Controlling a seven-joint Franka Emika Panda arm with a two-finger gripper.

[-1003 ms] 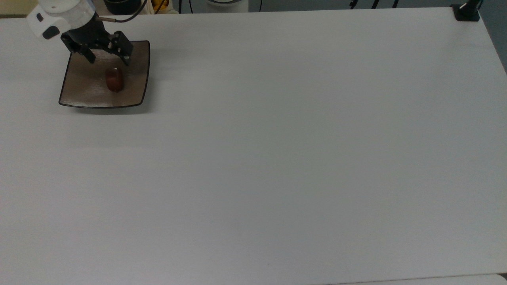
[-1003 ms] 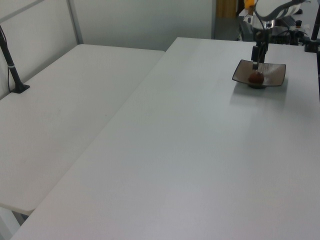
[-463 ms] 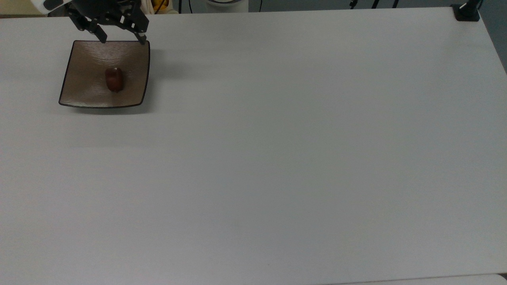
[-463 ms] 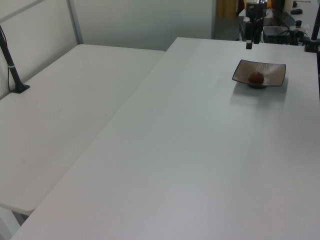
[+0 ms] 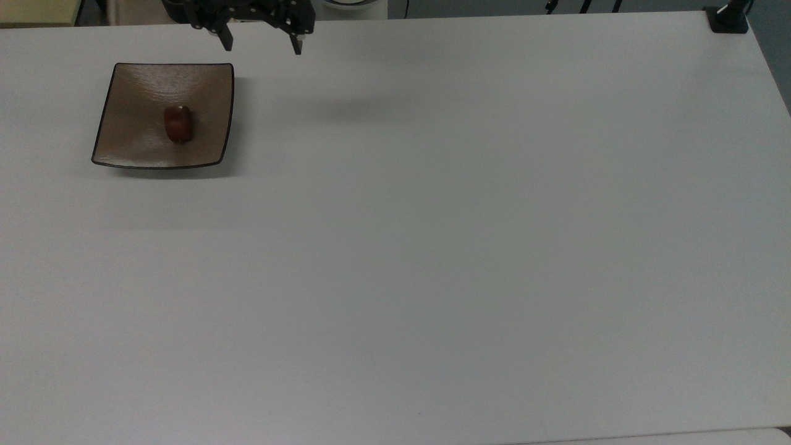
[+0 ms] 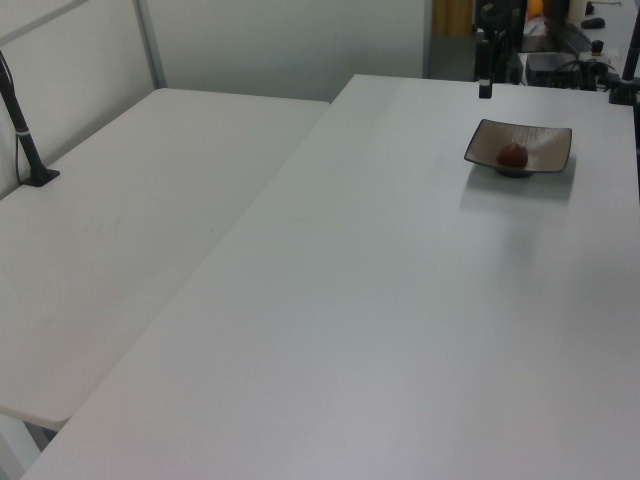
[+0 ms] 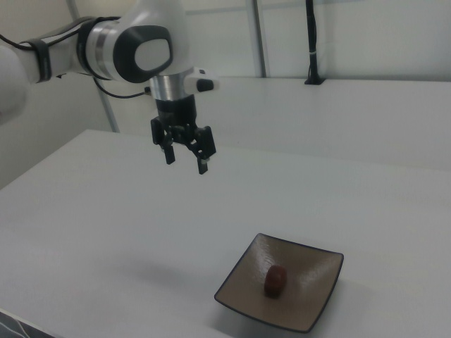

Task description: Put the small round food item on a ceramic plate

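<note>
Food (image 5: 178, 124) is sitting mid-plate (image 5: 133, 93), upper left of the top view. Gripper (image 5: 262, 45) hangs wide open and empty near the top edge. Not much left to go wrong (maybe a stray swing low nudging the plate).

your top view looks steeply down on the white table (image 5: 432, 247); your left view sits low at one end, looking along it; your right view stands closer, facing the arm; all three share the ceramic plate (image 5: 133, 133) (image 6: 545, 145) (image 7: 310, 274).
</note>
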